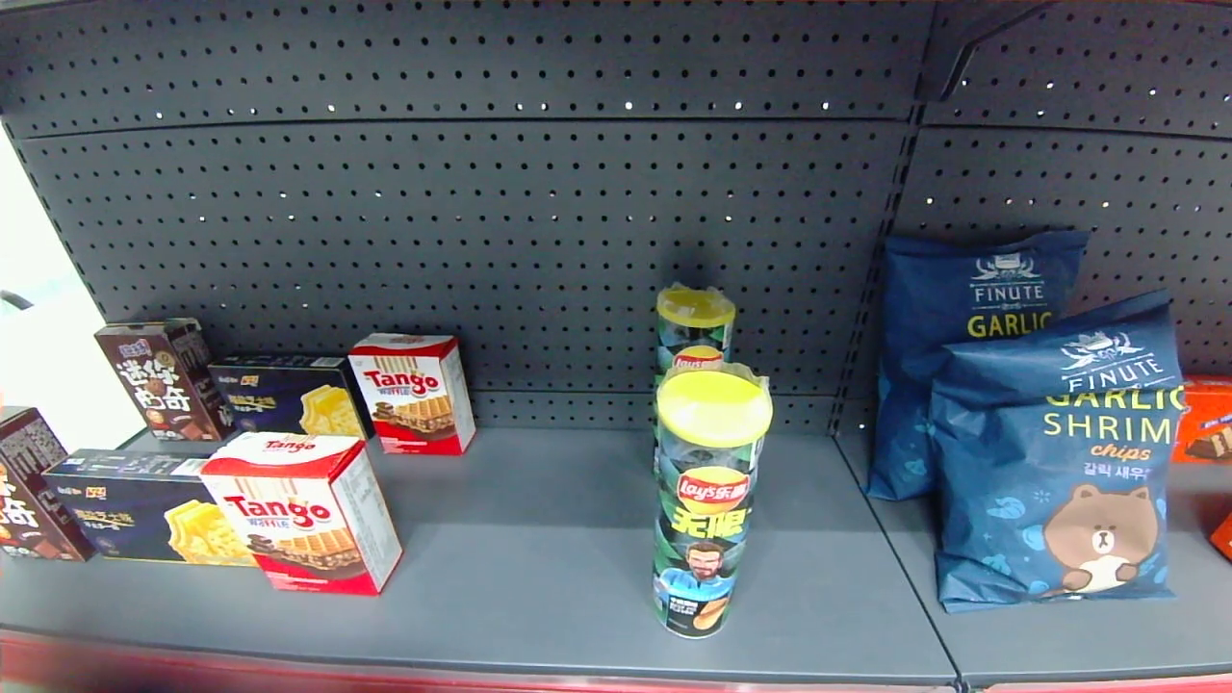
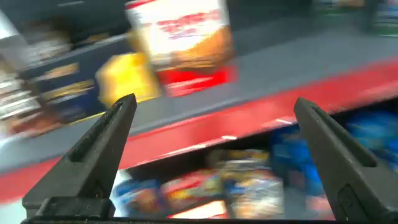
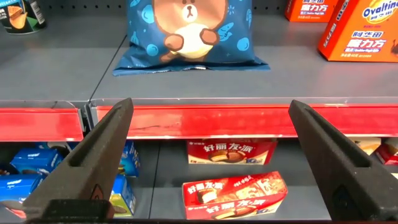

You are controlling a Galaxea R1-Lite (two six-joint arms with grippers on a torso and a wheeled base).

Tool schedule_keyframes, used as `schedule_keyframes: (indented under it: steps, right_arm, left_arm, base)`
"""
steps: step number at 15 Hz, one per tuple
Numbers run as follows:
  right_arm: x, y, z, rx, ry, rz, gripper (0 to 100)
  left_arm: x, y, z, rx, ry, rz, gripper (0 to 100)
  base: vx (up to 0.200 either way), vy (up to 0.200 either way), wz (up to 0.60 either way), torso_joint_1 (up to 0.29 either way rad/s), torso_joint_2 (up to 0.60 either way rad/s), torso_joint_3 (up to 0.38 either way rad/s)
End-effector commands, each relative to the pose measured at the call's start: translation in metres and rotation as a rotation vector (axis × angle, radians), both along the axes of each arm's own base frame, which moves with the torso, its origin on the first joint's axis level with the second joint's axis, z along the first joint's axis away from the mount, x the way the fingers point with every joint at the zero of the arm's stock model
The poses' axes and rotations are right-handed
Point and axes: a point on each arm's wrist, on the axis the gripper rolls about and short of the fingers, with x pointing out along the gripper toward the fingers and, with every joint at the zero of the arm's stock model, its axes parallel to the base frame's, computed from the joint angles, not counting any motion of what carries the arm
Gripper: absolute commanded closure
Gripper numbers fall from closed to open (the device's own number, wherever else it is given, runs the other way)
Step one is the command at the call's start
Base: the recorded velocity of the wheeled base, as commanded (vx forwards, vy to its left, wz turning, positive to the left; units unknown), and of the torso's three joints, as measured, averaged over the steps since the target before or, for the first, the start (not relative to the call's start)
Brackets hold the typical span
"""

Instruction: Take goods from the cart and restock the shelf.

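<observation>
Before the shelf [image 1: 539, 549] lip, left gripper [image 2: 214, 102] and right gripper [image 3: 211, 104] are held spread, nothing carried. Front chip can [image 1: 710, 500], tall, narrow: toppling is judged likely if brushed during restocking, rear chip can [image 1: 695, 332] then being struck.

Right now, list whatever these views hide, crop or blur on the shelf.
Head view: rear chip can, lower half hidden by the front chip can.
Head view: rear blue chips bag, partly covered by the front bag.
Head view: orange box, cut by the right edge.
Left wrist view: wafer box, too blurred to read.
</observation>
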Motion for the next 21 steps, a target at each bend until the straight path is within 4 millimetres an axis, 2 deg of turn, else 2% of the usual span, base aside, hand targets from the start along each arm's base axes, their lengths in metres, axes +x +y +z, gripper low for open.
schedule_keyframes:
  steps: [1, 4, 6, 14, 21]
  right_arm:
    - [0.0003, 0.0000, 0.0001, 0.000, 0.004, 0.000, 0]
    - [0.0002, 0.0000, 0.0000, 0.000, 0.003, 0.000, 0]
    - [0.0003, 0.0000, 0.0001, 0.000, 0.004, 0.002, 0]
    - [0.0004, 0.0007, 0.0002, 0.013, 0.002, 0.033, 0]
    - [0.0004, 0.0008, 0.0001, 0.016, 0.004, 0.038, 0]
  left_arm:
    - [0.0009, 0.0003, -0.0016, -0.001, -0.004, 0.016, 0]
    - [0.0011, 0.0028, -0.0030, -0.153, 0.021, 0.115, 0]
    - [0.0005, 0.0027, -0.0079, -0.227, 0.089, 0.113, 0]
    - [0.0004, 0.0002, -0.0078, -0.185, 0.094, -0.001, 0]
    - [0.0008, 0.0002, -0.0072, -0.182, 0.080, 0.000, 0]
  base:
    - [0.000, 0.000, 0.00, 0.000, 0.00, 0.000]
    - [0.000, 0.000, 0.00, 0.000, 0.00, 0.000]
    - [0.000, 0.000, 0.00, 0.000, 0.00, 0.000]
    - [0.000, 0.000, 0.00, 0.000, 0.00, 0.000]
    - [0.000, 0.000, 0.00, 0.000, 0.00, 0.000]
